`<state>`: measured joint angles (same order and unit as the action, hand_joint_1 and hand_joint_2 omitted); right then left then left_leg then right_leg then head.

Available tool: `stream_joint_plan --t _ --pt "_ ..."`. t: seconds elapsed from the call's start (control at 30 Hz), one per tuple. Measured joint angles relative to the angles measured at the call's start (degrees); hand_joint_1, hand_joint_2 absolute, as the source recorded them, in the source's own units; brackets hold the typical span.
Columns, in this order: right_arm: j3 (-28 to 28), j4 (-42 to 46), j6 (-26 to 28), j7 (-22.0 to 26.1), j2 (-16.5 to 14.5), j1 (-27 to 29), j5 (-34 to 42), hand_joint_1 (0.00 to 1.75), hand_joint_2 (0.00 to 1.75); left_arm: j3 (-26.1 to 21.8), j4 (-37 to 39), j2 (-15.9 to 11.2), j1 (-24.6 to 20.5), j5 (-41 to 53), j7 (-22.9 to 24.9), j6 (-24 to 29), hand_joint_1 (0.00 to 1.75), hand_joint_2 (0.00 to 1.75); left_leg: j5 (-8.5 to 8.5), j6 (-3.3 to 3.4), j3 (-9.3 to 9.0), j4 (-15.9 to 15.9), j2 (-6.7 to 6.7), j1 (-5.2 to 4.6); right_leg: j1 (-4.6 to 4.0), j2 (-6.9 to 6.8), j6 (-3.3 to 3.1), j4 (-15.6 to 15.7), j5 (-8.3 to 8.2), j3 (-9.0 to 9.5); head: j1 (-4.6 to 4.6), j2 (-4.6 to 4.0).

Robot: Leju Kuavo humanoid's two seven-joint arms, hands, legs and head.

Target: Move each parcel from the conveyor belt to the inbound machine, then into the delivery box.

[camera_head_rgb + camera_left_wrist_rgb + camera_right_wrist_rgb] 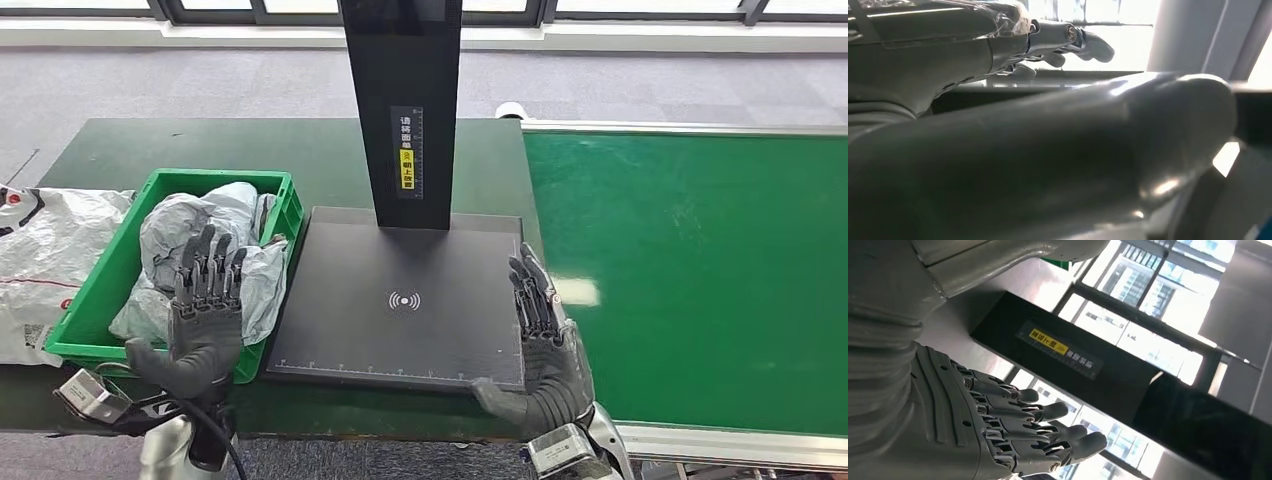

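The green delivery box (100,285) at the left holds several grey plastic parcels (190,232). My left hand (204,318) hovers over the box's near right corner, fingers straight and apart, holding nothing. The black inbound machine plate (400,300) lies in the middle with its black post (402,100) rising behind; nothing lies on it. My right hand (545,345) is at the plate's right edge, fingers extended, empty; the right wrist view shows its fingers (1023,430) spread below the post (1088,370). The green conveyor belt (690,270) at the right carries no parcel.
More white and grey parcels (45,265) lie on the dark green table (200,145) left of the box. The conveyor's metal rail (720,440) runs along its near side. Grey carpet (150,80) lies beyond the table.
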<state>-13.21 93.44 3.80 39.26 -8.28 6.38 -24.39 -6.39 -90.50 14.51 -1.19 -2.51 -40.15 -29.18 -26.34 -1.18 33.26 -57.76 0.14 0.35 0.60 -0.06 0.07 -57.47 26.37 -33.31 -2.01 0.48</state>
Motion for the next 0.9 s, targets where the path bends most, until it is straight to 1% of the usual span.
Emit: stream_joint_plan --t 0.1,0.23,0.37,0.5,0.63,0.77,0.9 --pt "0.8 -1.3 0.4 0.4 -1.3 0.0 0.1 0.0 1.75 0.8 -1.3 1.0 0.9 0.1 0.0 -1.0 0.0 0.0 -0.01 -0.02 0.0 0.0 0.0 0.0 -0.03 0.02 -0.01 0.0 0.01 -0.02 0.0 0.0" --pt "1.3 -1.9 1.1 0.5 -2.2 0.0 1.2 0.0 0.0 1.2 -2.6 1.7 1.5 -0.1 0.0 -2.4 0.0 0.0 -0.01 -0.02 0.01 0.0 0.01 0.0 -0.05 0.02 -0.04 0.0 0.03 -0.03 0.0 0.0" --pt "1.1 -0.3 5.1 0.8 -2.3 1.1 4.2 0.0 0.0 1.2 -5.0 2.9 2.1 0.1 0.0 -6.1 0.0 0.0 -0.01 -0.02 0.03 0.0 0.0 0.01 -0.03 0.01 -0.04 0.0 0.04 -0.03 0.0 0.0" --pt "-0.6 4.6 7.9 1.0 -1.5 2.9 4.2 0.0 0.0 1.5 -10.2 3.5 2.6 1.2 0.0 -6.7 0.0 0.0 -0.05 -0.03 0.03 0.0 0.01 0.01 -0.02 0.03 -0.04 0.0 0.04 -0.06 0.0 0.0" --pt "-3.5 8.6 10.1 1.1 -0.6 3.5 0.3 0.0 0.0 3.0 -16.0 3.7 3.0 2.3 0.0 -5.9 0.0 0.0 -0.05 -0.03 0.03 0.0 0.01 0.01 -0.03 0.03 -0.04 0.0 0.05 -0.05 0.0 0.0" --pt "-6.3 11.7 12.9 1.1 0.0 3.5 -4.8 0.0 0.0 5.4 -20.4 3.5 3.1 3.5 0.0 -2.6 0.0 0.0 -0.05 -0.03 0.01 0.0 0.01 0.01 -0.04 0.03 -0.04 0.0 0.05 -0.03 0.0 0.0" --pt "-7.8 14.3 15.7 1.1 0.7 2.9 -5.9 0.0 0.0 7.2 -22.9 3.1 2.6 3.9 0.0 -0.3 0.0 1.75 -0.04 -0.03 0.01 0.0 0.01 0.01 -0.03 0.03 -0.04 0.0 0.04 -0.04 0.0 0.0"
